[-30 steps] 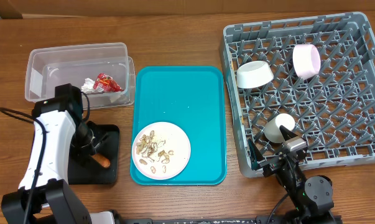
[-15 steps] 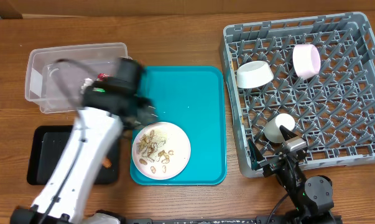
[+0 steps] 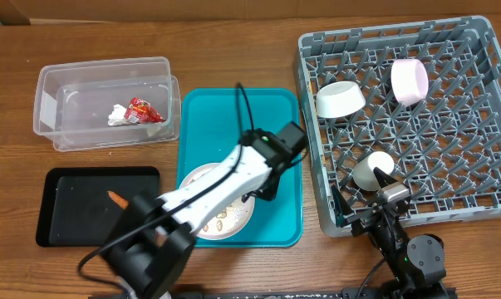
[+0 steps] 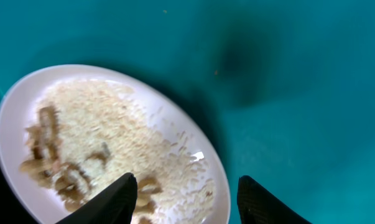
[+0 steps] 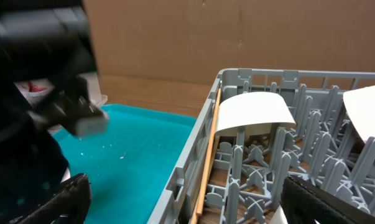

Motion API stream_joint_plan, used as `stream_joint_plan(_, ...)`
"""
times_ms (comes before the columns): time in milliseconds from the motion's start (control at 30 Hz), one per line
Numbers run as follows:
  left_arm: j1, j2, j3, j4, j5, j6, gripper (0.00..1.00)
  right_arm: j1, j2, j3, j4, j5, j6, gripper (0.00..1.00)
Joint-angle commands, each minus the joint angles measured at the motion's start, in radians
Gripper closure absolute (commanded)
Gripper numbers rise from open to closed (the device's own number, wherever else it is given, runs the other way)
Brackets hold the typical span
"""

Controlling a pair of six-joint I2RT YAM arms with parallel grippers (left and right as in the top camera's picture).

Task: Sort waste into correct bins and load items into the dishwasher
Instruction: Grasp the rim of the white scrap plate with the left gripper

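Overhead, the left gripper (image 3: 262,189) is hovering over the large white round plate (image 3: 240,218) of tan nut-shell scraps (image 3: 219,223) on the teal serving tray (image 3: 275,108). In the left wrist view, its fingers are standing apart, empty, astride the plate's rim. In the right wrist view, the right gripper (image 5: 199,205) is gaping empty, with thin wooden chopsticks (image 5: 209,149) seemingly leaning against the grey plastic dish rack (image 5: 193,168).

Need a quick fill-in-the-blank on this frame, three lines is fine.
The carrot piece lies in the ___ tray.
In the clear tub, the white tissue lies beside the ___ wrapper.
The plate of nut-shell scraps stands on the ___ serving tray.
Missing: black; red; teal.
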Motion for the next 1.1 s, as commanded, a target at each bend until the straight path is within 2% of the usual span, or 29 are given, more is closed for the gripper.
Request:
stream_joint_plan(0, -0.004, 0.053, -0.002, 0.024, -0.023, -0.009, 0.46, -0.006, -0.012, -0.004, 0.007, -0.006, 0.003, 0.00)
stream_joint_plan(133, -0.004, 0.086, -0.002, 0.061, -0.017, -0.009, 0.50, -0.006, -0.012, -0.004, 0.007, -0.006, 0.003, 0.00)
stream_joint_plan(233, -0.004, 0.091, -0.002, 0.068, -0.017, -0.008, 0.62, -0.006, -0.012, -0.004, 0.007, -0.006, 0.003, 0.00)
stream_joint_plan(367, -0.004, 0.092, -0.002, 0.078, -0.027, 0.006, 0.69, -0.006, -0.012, -0.004, 0.007, -0.006, 0.003, 0.00)
stream_joint_plan(667, -0.004, 0.127, -0.003, 0.093, -0.106, 0.024, 0.73, -0.006, -0.012, -0.004, 0.007, -0.006, 0.003, 0.00)
stream_joint_plan(833, -0.004, 0.171, -0.003, 0.090, -0.106, 0.027, 0.71, -0.006, -0.012, -0.004, 0.007, -0.006, 0.003, 0.00)
stream_joint_plan(1067, -0.004, 0.180, -0.003, 0.169, -0.107, 0.207, 0.73, -0.006, -0.012, -0.004, 0.007, -0.006, 0.003, 0.00)
